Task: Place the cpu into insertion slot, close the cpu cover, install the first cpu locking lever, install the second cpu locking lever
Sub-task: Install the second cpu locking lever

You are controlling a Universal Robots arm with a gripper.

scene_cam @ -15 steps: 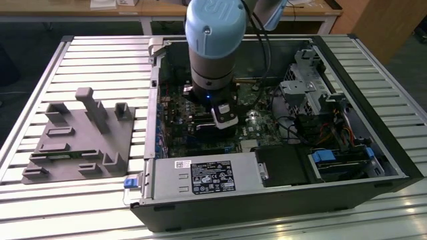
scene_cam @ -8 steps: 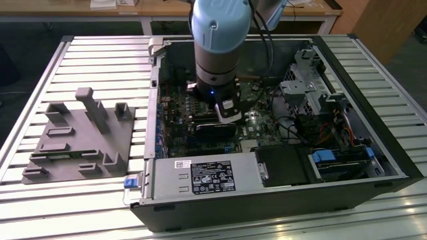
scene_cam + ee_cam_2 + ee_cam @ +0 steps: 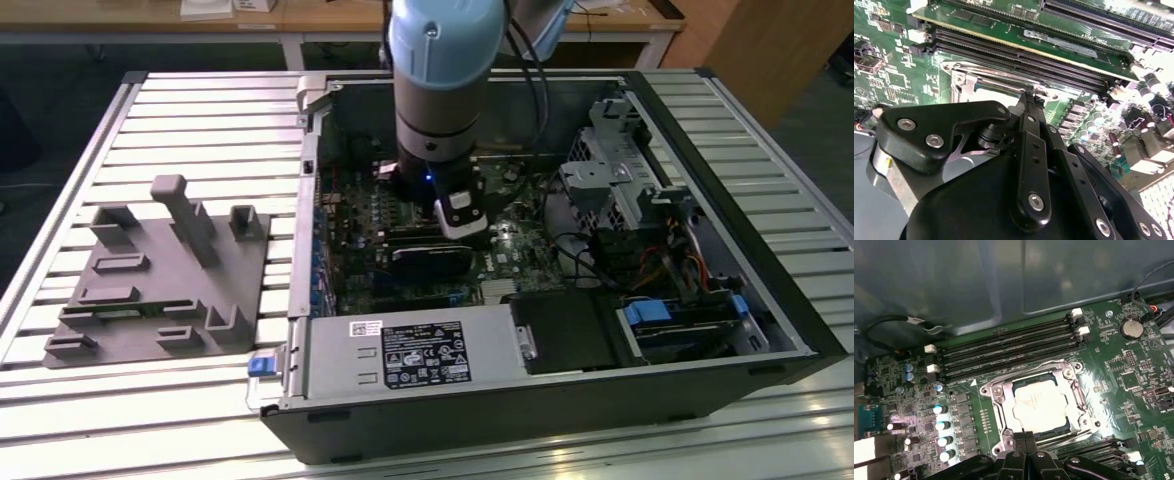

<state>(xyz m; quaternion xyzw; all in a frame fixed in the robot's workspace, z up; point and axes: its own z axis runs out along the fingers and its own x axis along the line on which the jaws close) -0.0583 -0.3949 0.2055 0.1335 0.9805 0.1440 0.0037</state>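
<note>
Black linkage arms of the tool (image 3: 1029, 107) filled the near part of the second wrist view, its two fingers (image 3: 1030, 145) pressed together into one narrow tip with nothing between them. That clenched tip sat at the edge of the insertion slot (image 3: 1036, 400) — whether it actually touched the metal could not be told. In the first wrist view the tool (image 3: 1024, 436) met the near rim of the socket in the same way.

Inside the slot lay the cpu (image 3: 1040, 404), its pale silver-grey face flat and square to the socket. The cpu cover (image 3: 1074, 390), a thin shiny frame with a square window, lay down around the chip, with the chip's face showing through the window. Thin bright wire levers (image 3: 1026, 374) ran along the frame's edges; whether they were latched could not be told.

Just beside the socket ran the long black memory slots (image 3: 1004, 347), parallel to one of its sides, and a row of small silver capacitors (image 3: 943, 426) stood near another side on the green motherboard (image 3: 1134, 375).

In the exterior view the arm (image 3: 438, 90) reached straight down into the open computer case (image 3: 747, 330), which lay on its side on the slatted metal bench (image 3: 200, 110). A grey fixture block (image 3: 160, 275) with upright pegs sat on the bench at the exterior view's left, well apart from the case — untouched by the arm.
</note>
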